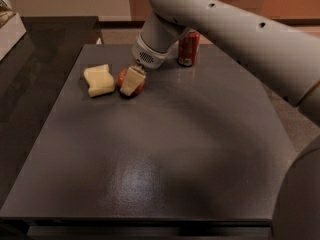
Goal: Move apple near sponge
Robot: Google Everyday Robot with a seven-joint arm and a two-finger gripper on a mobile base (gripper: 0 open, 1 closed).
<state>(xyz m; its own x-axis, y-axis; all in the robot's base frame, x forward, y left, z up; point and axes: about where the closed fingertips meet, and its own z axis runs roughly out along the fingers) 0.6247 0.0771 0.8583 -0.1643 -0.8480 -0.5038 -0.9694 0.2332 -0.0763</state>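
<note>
- Table [165, 154]: dark grey, flat top with a dull sheen towards the near edge; it fills most of the view.
- Sponge [99, 80]: pale yellow block with a notched edge, lying flat in the far-left part of the table.
- Apple [122, 79]: red, resting on the table just right of the sponge. It is very close to the sponge, though whether the two touch cannot be told. Only its left side and lower right rim show, as the rest lies behind a finger.
- Gripper [132, 84]: down at the apple in the far-left part of the table, opening. One pale yellow finger [131, 80] lies against the apple's near face (the other finger is hidden behind the fruit).
- Arm [225, 29]: pale grey and thick, with small dark holes along its upper side. It enters from the right and slopes down to a round wrist [149, 51] just above the gripper.
- Can [188, 48]: red, upright near the table's far edge, right of the apple and well apart from it; its top is partly covered by the arm.
- Counter [35, 74]: dark and glossy, adjoining the table on the left.
- White object [11, 30]: at the far-left edge of the view, on the counter and cut off by the frame; what it is cannot be told.
</note>
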